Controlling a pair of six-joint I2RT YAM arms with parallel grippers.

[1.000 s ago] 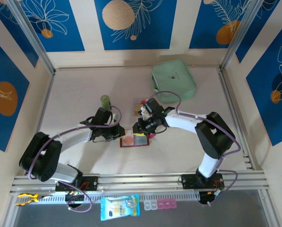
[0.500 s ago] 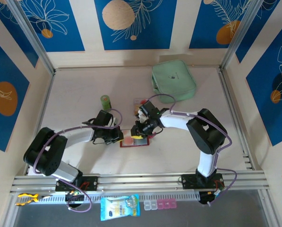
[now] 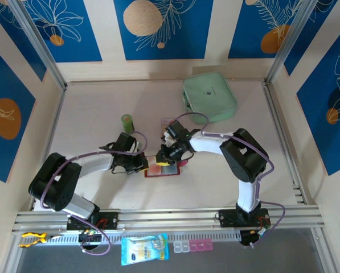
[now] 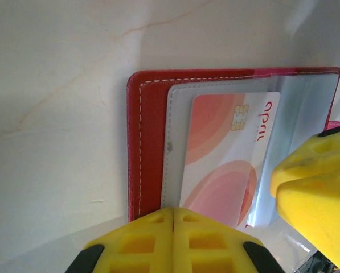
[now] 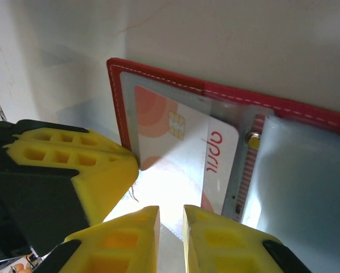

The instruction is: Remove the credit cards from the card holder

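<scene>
Look at the red card holder [image 3: 161, 169], open and flat on the table [image 3: 101, 114], right between the two arms. See the pink and white credit card [image 4: 226, 159], tucked in a clear sleeve [image 4: 306, 125] inside it. Find the left gripper [image 4: 173, 227] with both yellow fingers pressed tight together, down at the near edge of the card holder, with nothing seen between them. Find the right gripper [image 5: 170, 239] low over the card, with just a thin gap between the fingers. Cannot tell about the card's edge in that gap: pinched or not.

Now think about trouble. Might pinch the clear sleeve along with the card, with both so thin and so close. Then might lift the whole card holder instead of sliding the card out. Might also slip off the smooth card and close on nothing. Might bump yellow finger against yellow finger, with the two grippers so near each other. Might let the card holder slide or flip shut, with too soft a press from the left side. Might bend the card if pulled up and not along the sleeve.
</scene>
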